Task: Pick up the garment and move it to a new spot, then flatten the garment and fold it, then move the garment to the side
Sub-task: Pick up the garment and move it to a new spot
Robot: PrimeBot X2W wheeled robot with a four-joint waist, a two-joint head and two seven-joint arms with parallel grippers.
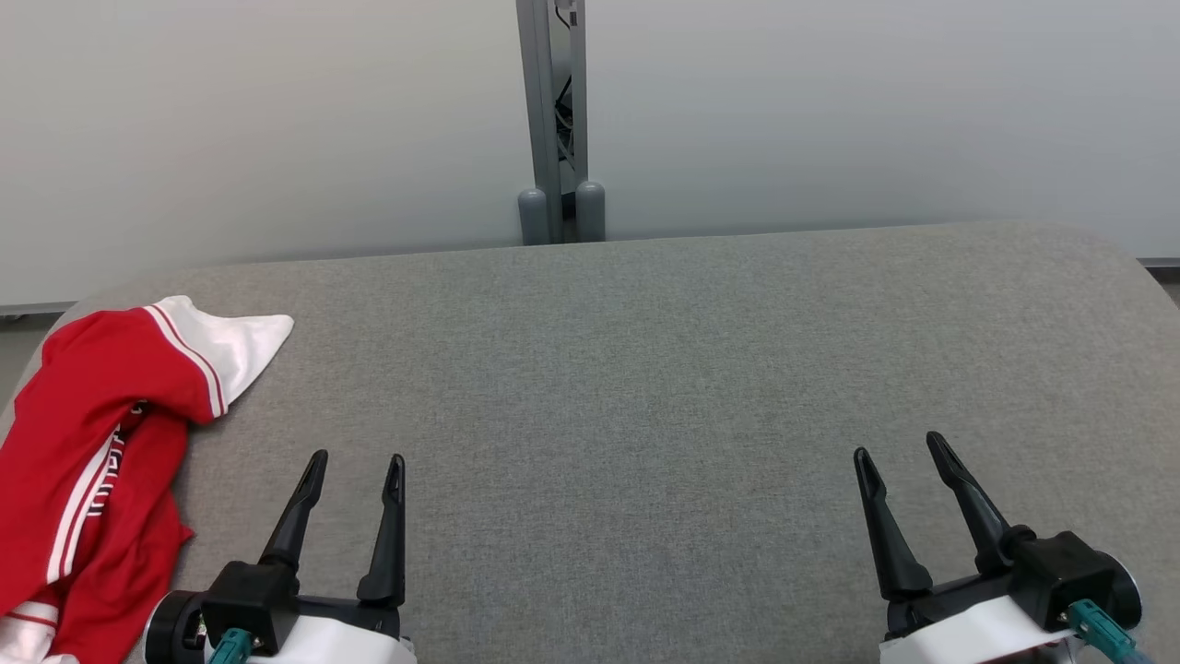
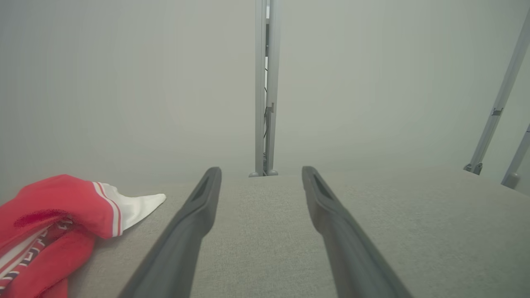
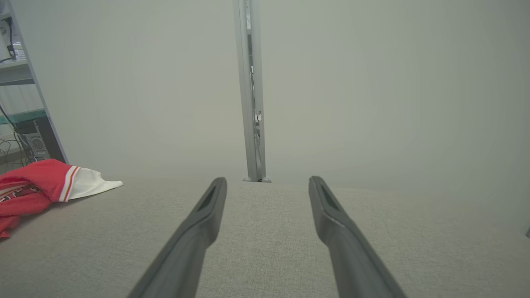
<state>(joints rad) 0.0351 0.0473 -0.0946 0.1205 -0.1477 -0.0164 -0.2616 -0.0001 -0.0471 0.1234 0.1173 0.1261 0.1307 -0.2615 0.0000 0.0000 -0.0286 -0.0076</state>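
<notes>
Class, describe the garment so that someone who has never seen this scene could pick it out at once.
Start at the grey table before the robot. At its left edge, left of the left pincer, lies the crumpled garment. It is bright red with white stripes and a white sleeve end, standing out against the plain grey surface.

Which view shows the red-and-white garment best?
The head view: it looks down on the garment, crumpled at the left edge of the table. Both wrist views catch it low and side-on at their left edge, partly cut off.
</notes>
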